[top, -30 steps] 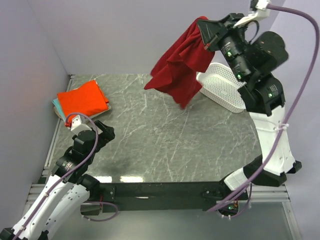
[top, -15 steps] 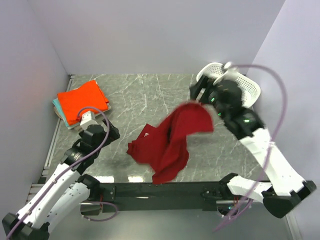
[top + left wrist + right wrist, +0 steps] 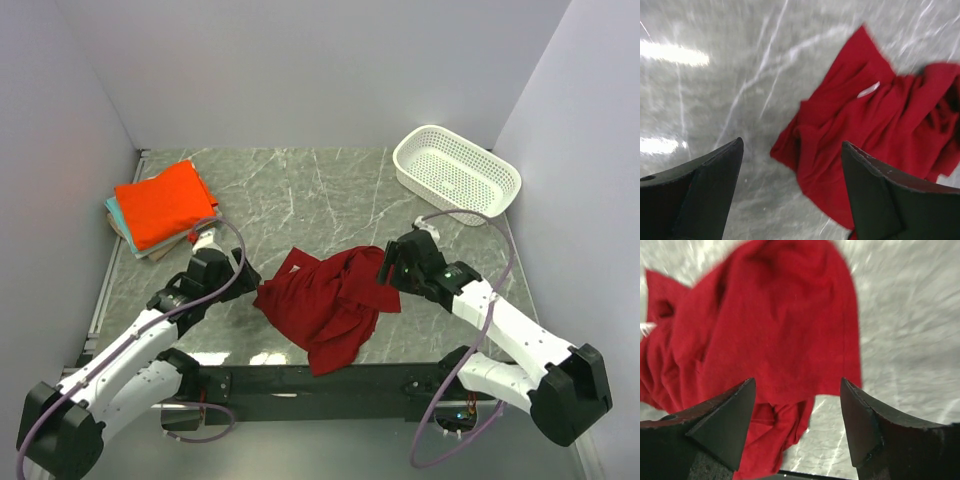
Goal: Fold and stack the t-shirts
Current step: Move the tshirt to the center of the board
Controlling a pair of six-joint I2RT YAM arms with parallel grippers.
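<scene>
- Crimson t-shirt [image 3: 325, 305]: soft cloth, dark red, not folded. It lies in a crumpled, deeply creased heap on the table, and a small white label shows in the left wrist view. The places below are given from it.
- My left pincer [image 3: 791, 145]: two dark, wedge-shaped fingers spread wide, with nothing held between them. It sits just left of the crimson t-shirt's left edge and points toward it. I cannot tell whether the tips touch the cloth.
- My right pincer [image 3: 797, 381]: two dark fingers, likewise wide apart and empty. It sits at the crimson t-shirt's right edge, with red cloth showing through the gap. I cannot tell whether it touches the cloth.
- Orange t-shirt [image 3: 163, 202]: bright, smooth cloth folded into a flat rectangle. It tops a stack well to the left of the crimson t-shirt and farther back.
- Teal t-shirt [image 3: 111, 209]: folded, with only a thin edge showing under the orange one.
- Tan t-shirt [image 3: 143, 250]: folded, lowest in the stack, with only its edge showing.
- Basket [image 3: 457, 180]: white plastic with perforated walls, oblong with rounded corners. It stands well to the right of the crimson t-shirt, at the back.
- Table [image 3: 300, 190]: dark grey-green, stone-patterned top with pale veins, glossy under the lights.
</scene>
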